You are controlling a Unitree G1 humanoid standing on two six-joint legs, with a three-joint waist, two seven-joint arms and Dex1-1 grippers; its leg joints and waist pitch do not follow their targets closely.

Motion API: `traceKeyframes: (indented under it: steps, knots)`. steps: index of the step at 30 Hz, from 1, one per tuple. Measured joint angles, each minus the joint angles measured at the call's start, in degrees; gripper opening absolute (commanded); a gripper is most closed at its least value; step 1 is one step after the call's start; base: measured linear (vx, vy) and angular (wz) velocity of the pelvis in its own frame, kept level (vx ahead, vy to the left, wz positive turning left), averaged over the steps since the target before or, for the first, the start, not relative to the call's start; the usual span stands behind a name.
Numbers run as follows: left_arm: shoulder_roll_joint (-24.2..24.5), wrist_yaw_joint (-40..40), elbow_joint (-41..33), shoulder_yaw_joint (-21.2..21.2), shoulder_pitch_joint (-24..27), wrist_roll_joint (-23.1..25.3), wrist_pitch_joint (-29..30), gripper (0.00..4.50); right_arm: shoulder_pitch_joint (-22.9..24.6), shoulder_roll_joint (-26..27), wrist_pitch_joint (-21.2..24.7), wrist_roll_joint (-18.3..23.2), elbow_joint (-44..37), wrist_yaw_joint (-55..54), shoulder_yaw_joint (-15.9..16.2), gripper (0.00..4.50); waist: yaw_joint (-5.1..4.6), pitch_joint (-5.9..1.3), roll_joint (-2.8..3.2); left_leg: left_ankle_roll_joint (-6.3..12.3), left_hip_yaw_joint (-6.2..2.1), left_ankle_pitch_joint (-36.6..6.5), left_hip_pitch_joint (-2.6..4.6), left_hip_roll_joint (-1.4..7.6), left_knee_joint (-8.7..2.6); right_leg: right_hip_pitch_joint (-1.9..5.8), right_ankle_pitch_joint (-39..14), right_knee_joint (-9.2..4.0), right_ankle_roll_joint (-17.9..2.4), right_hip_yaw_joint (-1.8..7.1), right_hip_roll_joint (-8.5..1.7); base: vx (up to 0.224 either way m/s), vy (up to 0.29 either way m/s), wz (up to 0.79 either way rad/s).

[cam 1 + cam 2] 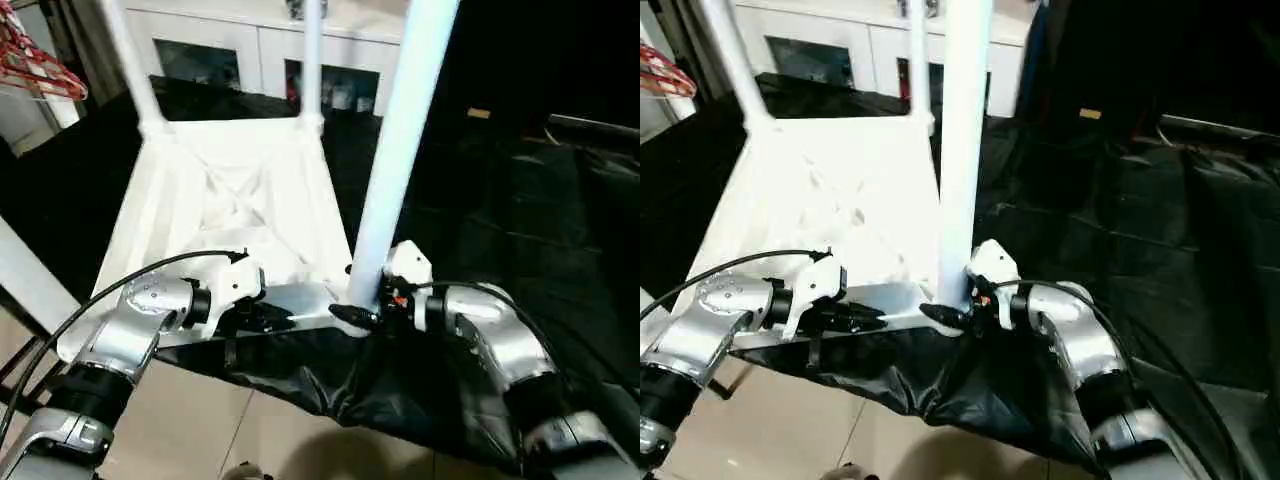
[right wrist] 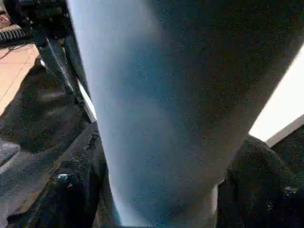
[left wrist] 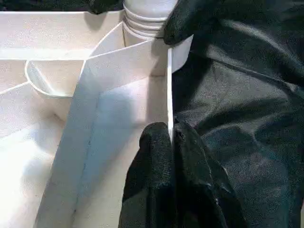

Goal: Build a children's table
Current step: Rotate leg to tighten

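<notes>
- The children's table (image 1: 235,200) lies upside down on the black-covered worktop (image 1: 520,220), its ribbed underside facing up and its near rim close to the worktop's front edge.
- Two white legs stand upright in the far corner sockets: the far left leg (image 1: 130,65) and the far right leg (image 1: 312,55).
- A third, near right leg (image 1: 400,150) rises from the near right corner socket, leaning slightly toward the right at the top in the left eye view.
- The left gripper (image 1: 268,316) sits at the near rim of the tabletop, to the left of that corner; in the left wrist view its black fingers (image 3: 156,161) are pressed together on the thin raised rim, one on each side of it.
- The right gripper (image 1: 362,316) is at the foot of the near right leg, just above the socket. In the right wrist view its fingers (image 2: 71,190) stand on either side of the tube, spread to about the tube's width; whether they press on it I cannot tell.
- The left wrist view shows the leg's ringed base seated in the round corner socket (image 3: 142,28), with the other gripper's black finger beside it.
- A white cabinet (image 1: 260,50) stands behind the worktop, and red hangers (image 1: 35,60) show at the far left.
- A tiled floor (image 1: 200,430) lies below the worktop's front edge.
</notes>
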Motion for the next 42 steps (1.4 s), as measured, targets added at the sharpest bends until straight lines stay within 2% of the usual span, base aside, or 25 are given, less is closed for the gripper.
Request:
traceKeyframes:
  steps: [4, 8, 10, 13, 17, 20, 22, 24, 25, 27, 34, 41, 42]
  knots:
    - [-1.1, 1.3, 1.9, 0.0, -1.4, 0.5, 0.5, 0.0, 0.0, 0.5, 0.0, -0.6, 0.6, -2.4, -0.2, 3.03, 0.11, -0.04, 0.25, 0.0, 0.0, 0.0, 0.0, 0.0, 0.02, 0.0, 0.0, 0.01, 0.0, 0.0, 0.01, 0.0, 0.0, 0.0]
    - [-4.5, 6.2, 3.6, -0.1, -3.0, 1.7, 2.4, 0.0, 0.0, 2.7, 0.0, -1.3, 2.4, -9.6, -2.1, 2.81, 0.13, -0.06, 0.39, -0.02, -0.01, 0.0, 0.2, 0.0, 0.03, 0.18, 0.1, 0.01, -0.1, 0.01, 0.0, 0.0, 0.0, 0.0]
    - [-7.8, 11.9, 4.5, 0.0, -4.2, 3.5, 4.5, 0.0, -0.4, 5.8, 0.1, -1.8, 4.5, -18.4, -4.7, 2.75, 0.13, -0.06, 0.38, -0.06, -0.01, 0.0, 0.29, 0.0, 0.03, 0.26, 0.2, 0.01, -0.2, 0.01, 0.0, 0.0, 0.0, 0.0]
    - [-11.0, 17.1, 4.9, -0.1, -5.1, 5.1, 6.7, 0.0, -1.1, 8.7, 0.2, -2.8, 6.4, -28.2, -6.9, 2.72, 0.08, -0.14, 0.49, -0.07, -0.01, 0.0, 0.35, -0.03, 0.02, 0.3, 0.2, -0.01, -0.1, 0.04, -0.02, 0.0, 0.0, 0.0]
    - [-14.6, 21.8, 6.4, -0.4, -6.2, 6.9, 8.1, 0.0, -2.3, 12.2, 0.7, -4.1, 8.4, -39.5, -8.7, 2.72, 0.17, -0.35, 0.82, -0.07, -0.02, 0.0, 0.36, -0.06, -0.02, 0.36, 0.2, -0.03, -0.1, 0.05, -0.04, 0.0, 0.0, 0.0]
    - [-15.4, 22.8, 6.9, -0.6, -6.3, 7.7, 7.6, 0.0, -2.7, 13.3, 0.3, -4.6, 9.5, -41.5, -9.6, 2.72, 0.2, -0.56, 0.92, -0.07, -0.04, 0.0, 0.36, -0.06, -0.03, 0.42, 0.1, -0.05, 0.1, 0.05, -0.05, 0.0, 0.0, 0.0]
    - [-15.2, 22.5, 6.9, -0.6, -6.3, 7.8, 7.4, 0.0, -2.7, 13.3, -0.1, -4.5, 9.6, -41.5, -9.7, 3.27, 0.17, -0.56, 0.92, -0.07, -0.04, 0.0, 0.34, -0.06, -0.03, 0.4, 0.1, -0.05, 0.2, 0.05, -0.05, 0.0, 0.0, 0.0]
    - [-14.2, 20.9, 6.5, -0.8, -6.1, 7.7, 6.5, 0.0, -2.7, 13.3, -0.3, -4.0, 9.6, -39.7, -9.7, 3.43, 0.08, -0.57, 0.9, -0.07, -0.04, 0.0, 0.29, -0.06, -0.04, 0.35, 0.1, -0.06, 0.2, 0.05, -0.05, 0.0, 0.0, 0.0]
    - [-13.7, 20.3, 6.3, -0.8, -6.0, 7.6, 6.4, 0.0, -2.7, 13.3, -0.5, -3.7, 9.5, -38.4, -9.7, 3.69, 0.0, -0.57, 0.9, -0.07, -0.04, 0.0, 0.27, -0.06, -0.05, 0.31, 0.1, -0.06, 0.2, 0.05, -0.05, 0.0, 0.0, 0.0]
    - [-12.4, 18.2, 5.8, -0.7, -5.7, 7.0, 5.8, 0.0, -2.7, 12.3, -0.7, -3.6, 9.4, -34.6, -9.3, 3.82, -0.38, -0.57, 0.89, -0.07, -0.04, 0.0, 0.19, -0.06, -0.08, 0.21, 0.1, -0.06, 0.1, 0.05, -0.04, 0.0, 0.0, 0.0]
    - [-7.4, 7.8, 3.7, -0.4, -3.8, 3.2, 3.5, 0.0, -1.9, 3.4, -0.9, -2.7, 4.2, -12.9, -2.8, 3.82, -0.41, -0.56, 0.96, 0.38, -0.04, 0.1, -0.28, -0.05, -0.1, -0.1, -0.2, -0.07, 0.2, -0.01, -0.03, 0.0, 0.0, 0.0]
    - [-4.3, -0.6, 3.9, -0.6, -3.5, 0.9, 2.6, 0.0, -0.3, -2.5, -1.5, -1.0, 0.3, 4.3, 0.1, 3.82, 0.55, -0.56, 0.96, 0.43, -0.05, 0.1, -0.54, -0.01, 0.04, -0.21, -0.2, -0.06, 0.1, -0.03, -0.03, 0.0, 0.0, 0.0]
    - [-3.9, -1.7, 4.0, -0.6, -3.5, 0.8, 2.5, 0.0, 0.0, -3.0, -1.6, -0.7, 0.0, 5.8, 0.6, 3.68, 0.62, -0.55, 0.96, 0.43, -0.05, 0.1, -0.55, 0.0, 0.08, -0.2, -0.2, -0.06, 0.1, -0.03, -0.03, 0.0, 0.0, 0.0]
